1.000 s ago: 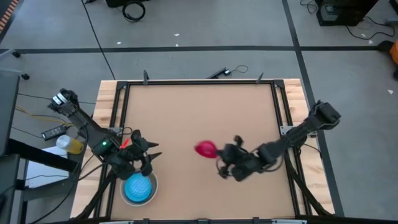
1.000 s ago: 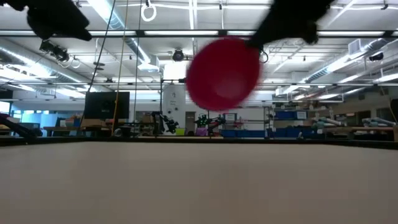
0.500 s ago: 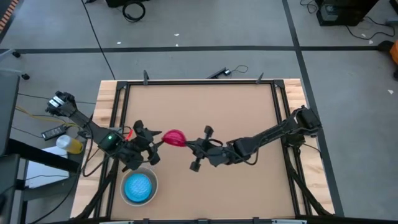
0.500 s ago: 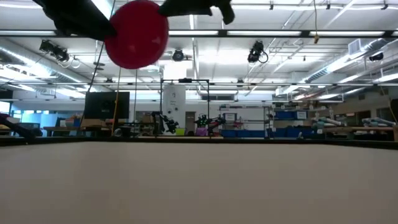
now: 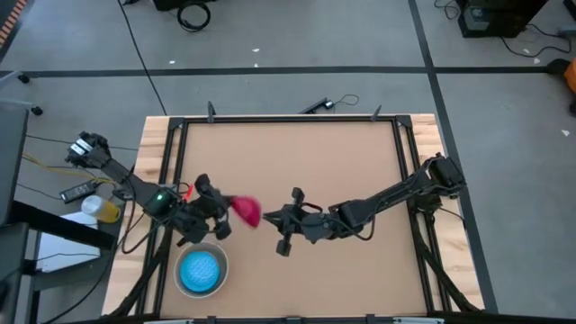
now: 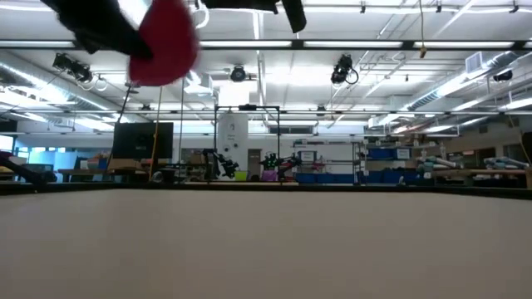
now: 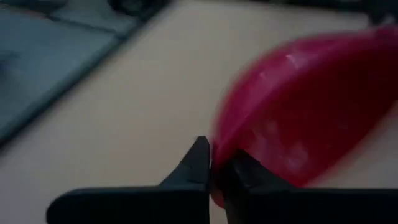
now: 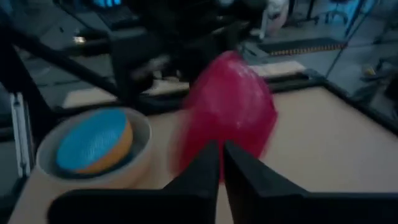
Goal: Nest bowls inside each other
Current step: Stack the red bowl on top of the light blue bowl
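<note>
A magenta-red bowl [image 5: 246, 211] hangs in the air above the table's left half, tipped on its side, and shows near the top of the low view [image 6: 166, 41]. My left gripper [image 5: 223, 209] is shut on its rim. My right gripper [image 5: 270, 219] is just to the bowl's right, pointing at it. Its fingers [image 8: 211, 163] are a thin slit apart and the bowl [image 8: 227, 112] shows beyond them. A light blue bowl [image 5: 200, 270] sits nested in a pale bowl [image 5: 219, 281] at the near left. My left gripper pinches the red bowl's rim [image 7: 219, 144] between its two fingers [image 7: 199, 163], one on the inner face and one on the outer. It comes at the rim from the table's left, slanting a little down. The bowl is lifted clear and tipped on edge.
The nested bowls [image 8: 96, 155] stand close under and in front of my left gripper, near the table's front left corner. The black frame [image 5: 171, 153] runs around the brown table top, whose middle, far part and right half are bare.
My right gripper carried the red bowl from the table's middle toward its left edge, up to my left gripper. My left gripper has shut on the bowl's rim. The bowl has since tipped over toward the near side and hangs from my left gripper.
</note>
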Controlling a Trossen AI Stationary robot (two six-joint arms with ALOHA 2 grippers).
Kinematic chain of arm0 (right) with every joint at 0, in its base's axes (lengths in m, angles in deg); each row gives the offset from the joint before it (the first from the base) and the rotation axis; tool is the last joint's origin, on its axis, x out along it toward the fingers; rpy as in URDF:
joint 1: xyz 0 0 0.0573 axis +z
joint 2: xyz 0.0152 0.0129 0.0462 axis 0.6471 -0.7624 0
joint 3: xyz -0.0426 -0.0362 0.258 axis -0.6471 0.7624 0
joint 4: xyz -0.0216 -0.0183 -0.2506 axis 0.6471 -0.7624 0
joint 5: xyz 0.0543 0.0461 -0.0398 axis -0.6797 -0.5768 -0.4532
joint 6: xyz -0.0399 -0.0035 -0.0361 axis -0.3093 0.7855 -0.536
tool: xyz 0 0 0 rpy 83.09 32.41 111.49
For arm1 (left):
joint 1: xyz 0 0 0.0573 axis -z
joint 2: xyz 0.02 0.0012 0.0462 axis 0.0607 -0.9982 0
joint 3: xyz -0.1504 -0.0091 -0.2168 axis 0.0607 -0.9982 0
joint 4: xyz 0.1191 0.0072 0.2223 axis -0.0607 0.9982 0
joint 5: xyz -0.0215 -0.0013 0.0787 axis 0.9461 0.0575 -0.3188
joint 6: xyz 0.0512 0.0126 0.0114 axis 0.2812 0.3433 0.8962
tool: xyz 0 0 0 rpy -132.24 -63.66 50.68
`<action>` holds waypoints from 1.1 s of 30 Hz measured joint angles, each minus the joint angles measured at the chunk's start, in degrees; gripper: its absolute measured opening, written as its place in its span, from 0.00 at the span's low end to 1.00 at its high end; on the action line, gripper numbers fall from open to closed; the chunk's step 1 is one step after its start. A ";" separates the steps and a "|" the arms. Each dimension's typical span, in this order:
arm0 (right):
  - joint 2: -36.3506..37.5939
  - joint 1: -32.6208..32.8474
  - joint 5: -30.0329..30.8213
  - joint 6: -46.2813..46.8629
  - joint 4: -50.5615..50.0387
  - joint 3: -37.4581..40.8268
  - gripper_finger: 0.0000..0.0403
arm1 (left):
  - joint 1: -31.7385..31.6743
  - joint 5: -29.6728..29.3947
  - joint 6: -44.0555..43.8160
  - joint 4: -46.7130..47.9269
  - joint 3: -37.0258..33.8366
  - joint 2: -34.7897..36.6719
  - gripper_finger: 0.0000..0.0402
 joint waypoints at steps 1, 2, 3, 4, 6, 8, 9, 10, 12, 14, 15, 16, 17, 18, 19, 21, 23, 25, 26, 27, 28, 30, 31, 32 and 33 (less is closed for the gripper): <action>0.02 0.04 -0.20 0.83 -0.53 0.02 0.11 | 0.60 2.23 0.02 0.94 0.01 0.03 0.04; 0.20 0.08 -0.18 1.38 -1.14 -0.02 0.13 | 1.05 5.65 -0.18 2.37 0.44 0.00 0.03; 0.45 0.25 0.31 1.53 -2.78 0.01 0.16 | 1.58 10.12 -0.61 4.48 1.13 0.00 0.03; 0.76 0.52 1.23 1.62 -3.76 0.04 0.19 | 2.03 14.40 -1.76 7.40 1.81 0.08 0.03; 1.70 1.18 4.07 1.91 -5.60 0.04 0.24 | 2.66 26.34 -3.41 13.72 3.41 0.46 0.02; 2.47 1.72 6.52 2.59 -5.95 0.02 0.29 | 3.33 35.63 -5.83 20.12 4.95 0.46 0.02; 2.67 1.86 7.03 2.58 -5.96 0.02 0.30 | 3.78 37.94 -7.40 22.89 5.89 0.46 0.02; 2.73 2.01 7.30 2.58 -5.96 0.02 0.32 | 4.11 40.21 -8.93 25.67 6.89 0.52 0.02; 2.73 2.06 7.36 2.58 -5.96 0.02 0.33 | 4.64 42.28 -10.52 30.59 8.91 0.43 0.02; 2.73 1.89 7.46 2.63 -5.96 0.02 0.34 | 4.97 44.17 -12.06 31.90 10.81 0.35 0.02; 2.73 1.80 7.46 2.72 -6.05 0.02 0.34 | 5.21 45.50 -12.24 31.90 11.63 0.35 0.02; 2.73 1.73 7.45 2.82 -6.33 0.02 0.34 | 5.58 46.78 -12.51 31.70 12.11 0.37 0.02; 2.73 1.66 7.43 3.03 -6.72 0.02 0.34 | 6.26 47.55 -13.00 31.14 12.26 0.39 0.03; 2.73 1.64 7.43 3.19 -7.19 0.02 0.34 | 6.96 48.28 -13.63 30.36 12.26 0.33 0.03; 2.73 1.64 7.42 3.23 -7.46 0.02 0.34 | 7.72 48.96 -14.26 29.72 12.12 0.07 0.03; 2.73 1.64 7.42 3.23 -7.63 0.02 0.34 | 9.05 50.06 -15.65 28.72 10.98 -0.75 0.03; 2.73 1.64 7.38 3.23 -8.18 0.02 0.34 | 10.32 51.58 -17.82 28.75 9.34 -2.24 0.03; 2.73 1.64 7.29 3.25 -8.82 0.02 0.34 | 11.37 53.52 -20.29 28.77 7.54 -3.98 0.03; 2.73 1.64 7.29 3.26 -8.96 0.02 0.34 | 11.74 54.66 -21.44 28.63 6.73 -4.92 0.03; 2.73 1.64 7.29 3.26 -8.97 0.02 0.34 | 12.02 55.81 -22.59 28.39 6.07 -5.87 0.03; 2.73 1.64 7.29 3.26 -8.95 0.02 0.34 | 12.25 56.45 -23.50 28.45 5.62 -6.85 0.03; 2.73 1.64 7.27 3.26 -8.95 0.02 0.34 | 12.34 57.10 -24.40 28.41 5.35 -8.70 0.05; 2.73 1.64 7.27 3.26 -8.95 0.02 0.34 | 12.34 57.04 -24.41 27.46 5.36 -9.47 0.06; 2.73 1.64 7.27 3.28 -8.93 0.02 0.34 | 12.33 56.94 -24.38 26.42 5.36 -10.23 0.08; 2.73 1.64 7.27 3.28 -8.92 0.02 0.34 | 12.30 56.84 -24.00 25.34 5.36 -10.89 0.11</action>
